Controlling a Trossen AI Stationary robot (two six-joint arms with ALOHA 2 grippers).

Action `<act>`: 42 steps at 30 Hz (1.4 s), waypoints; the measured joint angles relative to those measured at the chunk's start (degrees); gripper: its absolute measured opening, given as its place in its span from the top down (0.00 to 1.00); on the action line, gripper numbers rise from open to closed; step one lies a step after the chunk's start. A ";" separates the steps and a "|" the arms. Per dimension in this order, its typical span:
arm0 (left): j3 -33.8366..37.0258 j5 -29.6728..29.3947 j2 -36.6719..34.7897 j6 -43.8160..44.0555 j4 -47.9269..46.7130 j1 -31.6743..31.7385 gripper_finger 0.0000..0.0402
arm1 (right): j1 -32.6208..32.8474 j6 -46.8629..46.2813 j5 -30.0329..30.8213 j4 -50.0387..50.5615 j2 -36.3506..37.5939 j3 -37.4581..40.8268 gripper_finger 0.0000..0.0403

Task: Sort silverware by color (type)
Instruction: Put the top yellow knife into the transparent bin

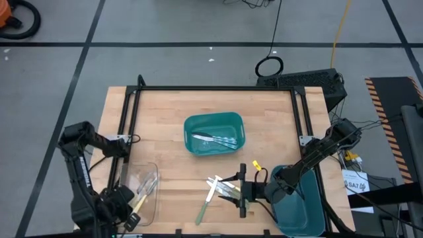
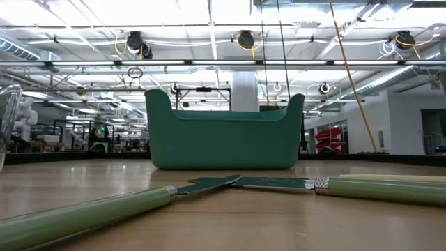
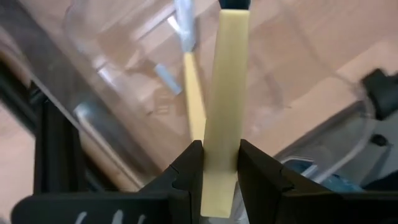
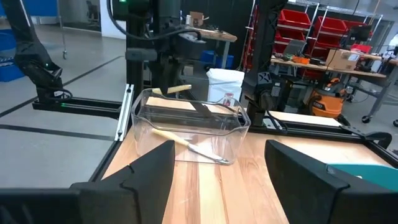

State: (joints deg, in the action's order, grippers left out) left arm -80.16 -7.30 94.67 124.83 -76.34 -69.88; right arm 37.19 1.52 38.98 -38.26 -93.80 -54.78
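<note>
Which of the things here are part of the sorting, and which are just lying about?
Part of it:
yellow-handled piece in the left gripper
clear bin
green bin
green-handled pieces
right gripper, open

Lying about:
black cables on the floor
orange vacuum

— What do the arms look like?
— Dark, jointed links; the left arm [image 1: 82, 168] carries pale lettering along one link.
— And the fingers?
— Matte black, blocky and angular. A yellow cable [image 1: 256, 166] sits at the right arm [image 1: 317, 155].
</note>
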 joint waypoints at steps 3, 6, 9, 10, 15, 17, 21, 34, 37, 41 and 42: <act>0.00 3.35 1.65 0.04 -0.06 0.52 0.79 | 0.00 0.02 0.00 0.00 -0.02 0.00 0.40; 0.00 5.91 2.66 0.49 -0.06 0.66 0.79 | 0.00 0.27 0.00 0.00 -0.02 0.00 0.40; 0.00 7.24 4.00 1.35 -0.09 1.42 0.79 | 0.00 0.76 -0.01 0.00 -0.02 0.00 0.40; 0.00 7.27 4.46 1.35 -0.05 1.62 0.79 | 0.00 0.88 0.00 0.00 -0.04 0.00 0.40; 0.00 7.61 6.87 0.86 -0.03 3.15 0.79 | 0.00 1.15 -0.01 0.33 -0.04 0.00 0.40; 0.00 8.88 7.64 1.00 -0.04 3.58 0.79 | 0.00 1.33 -0.02 0.39 -0.04 0.00 0.40; 0.02 10.61 9.21 1.56 0.09 4.24 0.79 | 0.02 1.66 -0.02 0.39 -0.04 0.00 0.40; 0.02 10.56 12.61 0.48 -0.08 6.60 0.73 | 0.02 2.43 -0.04 0.98 -0.04 0.00 0.40; 0.02 10.52 13.39 0.72 -0.08 6.61 0.73 | 0.04 2.41 -0.04 1.06 -0.04 0.00 0.40; 0.02 10.43 13.84 0.93 0.86 6.60 0.72 | 0.04 2.35 -0.04 1.05 -0.04 0.00 0.40; 0.02 10.40 13.82 1.13 1.04 6.60 0.72 | 0.04 2.25 -0.04 1.05 -0.04 0.00 0.40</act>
State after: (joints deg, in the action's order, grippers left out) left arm -80.14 3.11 108.49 125.96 -75.30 -63.29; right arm 37.23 3.77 38.94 -37.21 -93.84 -54.78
